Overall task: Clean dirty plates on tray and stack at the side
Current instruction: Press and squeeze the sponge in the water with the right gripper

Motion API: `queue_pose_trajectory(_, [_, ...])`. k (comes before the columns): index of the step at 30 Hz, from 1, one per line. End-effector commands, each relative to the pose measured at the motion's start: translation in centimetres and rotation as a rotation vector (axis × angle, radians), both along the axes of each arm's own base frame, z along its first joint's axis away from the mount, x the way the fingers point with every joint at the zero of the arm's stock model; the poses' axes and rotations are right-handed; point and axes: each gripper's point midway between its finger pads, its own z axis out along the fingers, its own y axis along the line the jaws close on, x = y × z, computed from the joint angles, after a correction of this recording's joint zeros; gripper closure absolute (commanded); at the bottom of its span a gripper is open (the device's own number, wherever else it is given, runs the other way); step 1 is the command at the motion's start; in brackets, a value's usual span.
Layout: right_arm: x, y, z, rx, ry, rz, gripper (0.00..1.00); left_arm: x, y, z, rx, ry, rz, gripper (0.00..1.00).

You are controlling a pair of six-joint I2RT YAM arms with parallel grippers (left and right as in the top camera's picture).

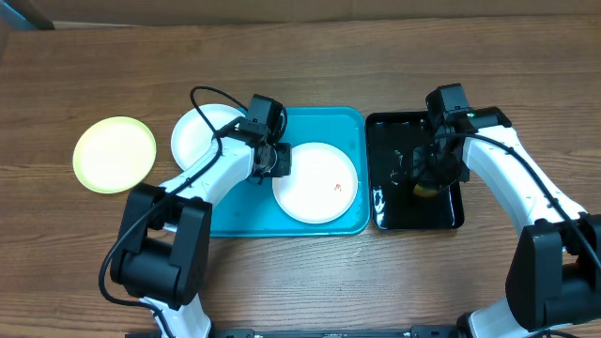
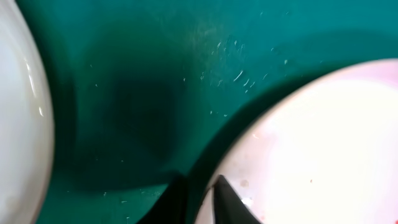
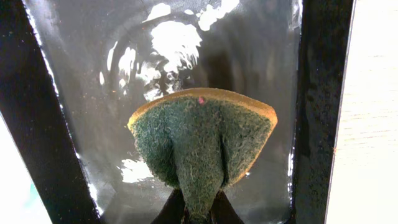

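Note:
A white plate [image 1: 319, 188] with a small orange smear [image 1: 337, 187] lies on the turquoise tray [image 1: 343, 122]. My left gripper [image 1: 272, 161] is at its left rim. In the left wrist view the fingers [image 2: 202, 196] straddle that plate's rim [image 2: 329, 143], closing on it. A second white plate [image 1: 199, 133] lies at the tray's left edge, and also shows in the left wrist view [image 2: 18, 124]. A lime-green-rimmed plate [image 1: 115, 154] lies on the table at the far left. My right gripper [image 1: 427, 183] is shut on a green-and-yellow sponge [image 3: 202, 137] over the black tray [image 3: 186, 50].
The narrower black tray [image 1: 413, 218] stands right of the turquoise tray, wet and shiny inside. The table is brown wood. The left arm's cable [image 1: 211, 99] loops over the second white plate.

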Motion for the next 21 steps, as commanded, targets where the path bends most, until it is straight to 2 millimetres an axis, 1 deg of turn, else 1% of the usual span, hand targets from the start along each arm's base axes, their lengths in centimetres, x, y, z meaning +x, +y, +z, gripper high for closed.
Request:
queue_pose_trajectory(1, [0.7,0.1,0.7,0.005,-0.030,-0.003,0.96,-1.1,0.2,-1.3,0.026,0.047,-0.005,0.88])
queue_pose_trajectory(3, [0.7,0.1,0.7,0.005,-0.029,-0.003,0.96,-1.4,0.4,-1.4,0.031,0.061,-0.004,0.92])
queue_pose_trajectory(4, [0.7,0.1,0.7,0.005,-0.029,-0.003,0.96,-1.5,0.5,-1.5,0.033,0.066,-0.001,0.96])
queue_pose_trajectory(7, [0.7,0.1,0.7,0.005,-0.030,-0.003,0.96,-1.9,0.9,-1.6,0.032,0.094,0.045,0.96])
queue_pose_trajectory(9, [0.7,0.1,0.7,0.005,-0.030,-0.002,0.96,-2.5,1.3,-1.7,0.029,0.128,0.108,0.96])
queue_pose_trajectory(12, [0.7,0.1,0.7,0.004,-0.031,0.009,0.96,-2.8,1.9,-1.7,0.027,0.155,0.157,0.84])
queue_pose_trajectory(14, [0.7,0.1,0.7,0.002,-0.032,0.031,0.96,-2.7,2.2,-1.6,0.029,0.157,0.163,0.69])
queue_pose_trajectory(15, [0.8,0.1,0.8,0.002,-0.035,0.031,0.96,-2.6,2.2,-1.6,0.028,0.155,0.165,0.64])
queue_pose_trajectory(16, [1.0,0.2,0.8,0.003,-0.041,0.031,0.96,-2.4,2.3,-1.5,0.027,0.149,0.163,0.64])
queue_pose_trajectory(17, [1.1,0.2,0.8,0.004,-0.047,0.031,0.96,-2.2,2.3,-1.5,0.026,0.140,0.156,0.65])
queue_pose_trajectory(18, [1.3,0.2,0.8,0.005,-0.054,0.031,0.96,-2.0,2.2,-1.4,0.024,0.131,0.146,0.70])
queue_pose_trajectory(20, [1.4,0.2,0.8,0.006,-0.059,0.031,0.96,-1.9,2.2,-1.4,0.024,0.127,0.142,0.88])
queue_pose_trajectory(21, [1.4,0.2,0.8,0.006,-0.059,0.031,0.96,-2.0,2.2,-1.4,0.021,0.130,0.141,0.93])
